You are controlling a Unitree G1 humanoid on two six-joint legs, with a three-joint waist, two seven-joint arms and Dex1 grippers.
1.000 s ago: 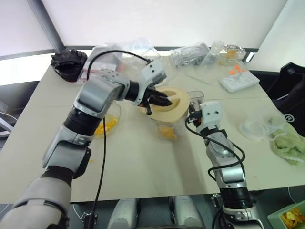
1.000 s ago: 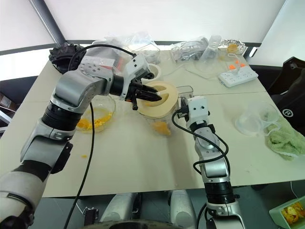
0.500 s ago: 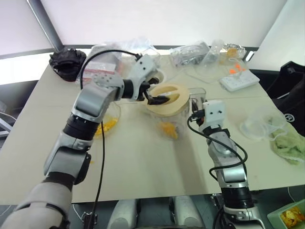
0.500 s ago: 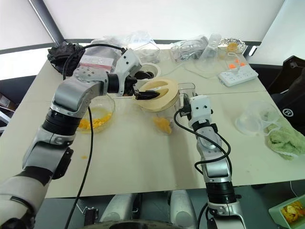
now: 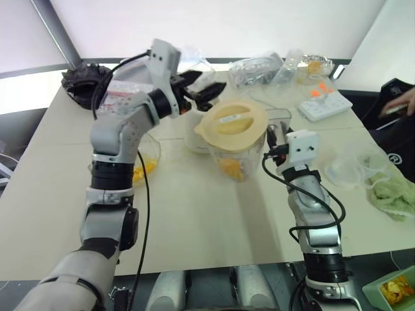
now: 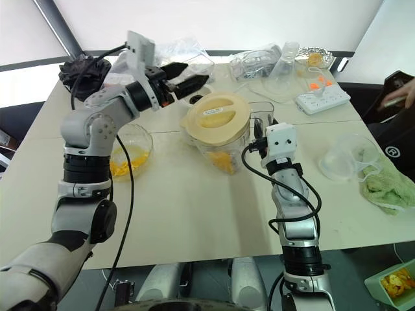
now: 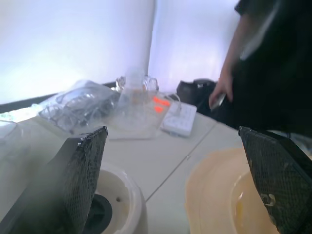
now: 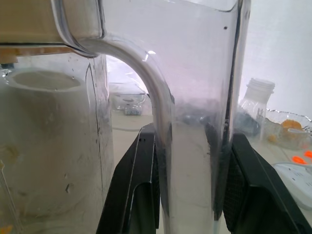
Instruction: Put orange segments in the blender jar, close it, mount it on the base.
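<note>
Our right gripper (image 8: 190, 185) is clamped on the handle of the jar (image 6: 217, 139), which is held up just off the table with its cream lid (image 6: 216, 117) on and orange segments (image 6: 222, 161) at the bottom. To the jar's left sits a glass bowl (image 6: 130, 150) holding more segments. Just behind the jar stands the base (image 7: 114, 197). Our left gripper (image 6: 183, 76) hovers above the base, fingers wide apart, holding nothing.

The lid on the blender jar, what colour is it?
Cream-yellow; the lid shows best in the right eye view.
</note>
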